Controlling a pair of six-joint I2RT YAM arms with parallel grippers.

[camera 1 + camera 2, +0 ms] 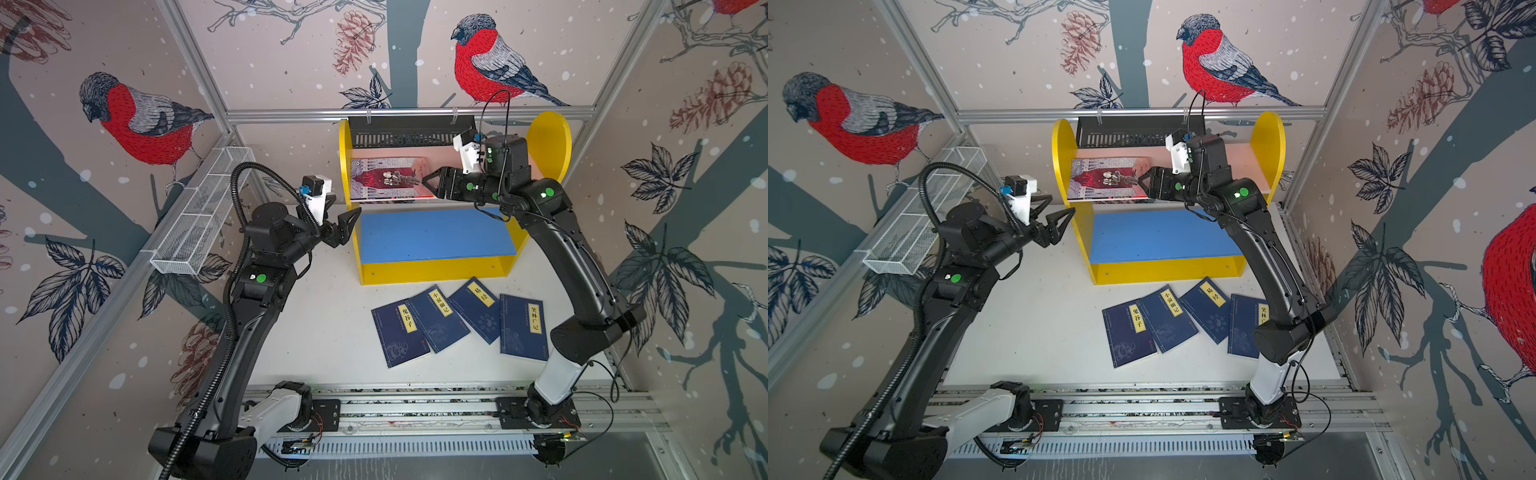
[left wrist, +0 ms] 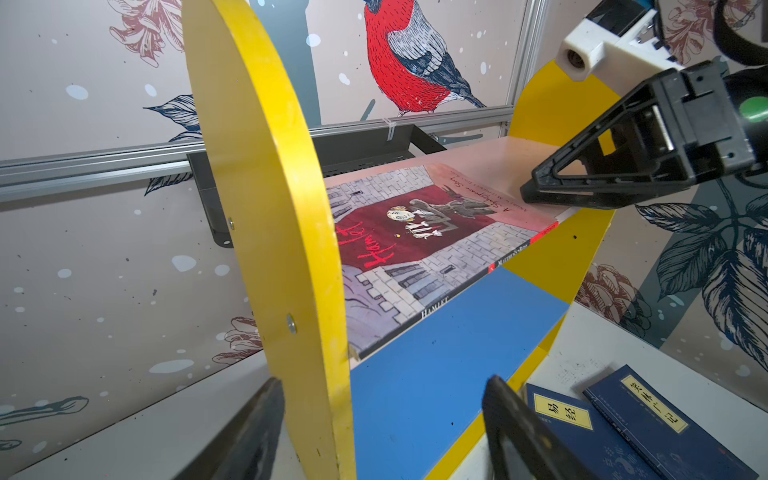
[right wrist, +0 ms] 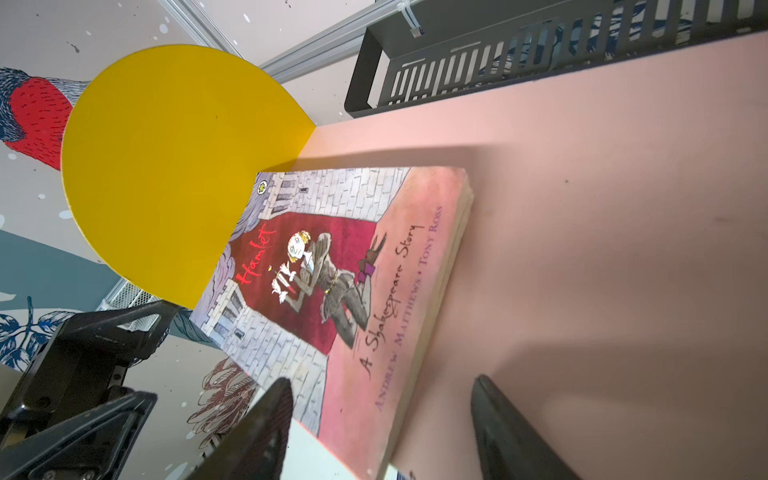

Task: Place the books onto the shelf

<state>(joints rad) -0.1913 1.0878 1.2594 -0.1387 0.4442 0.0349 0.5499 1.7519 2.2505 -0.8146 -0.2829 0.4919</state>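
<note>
Just beside the dark red and grey illustrated paperback (image 1: 388,178), flat on the pink upper board (image 3: 602,208) of the two-tier yellow shelf (image 1: 432,274): right gripper (image 1: 428,186), jaws apart, holding nothing. Near the shelf's left side panel: left gripper (image 1: 349,228), likewise parted and empty. On the white tabletop (image 1: 324,332) in front: four navy blue paperbacks (image 1: 440,320).

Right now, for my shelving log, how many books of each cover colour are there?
Navy blue paperbacks with yellow title labels, on the white table: 4
Dark red and grey illustrated paperback, on the pink upper shelf board: 1
Total: 5
</note>
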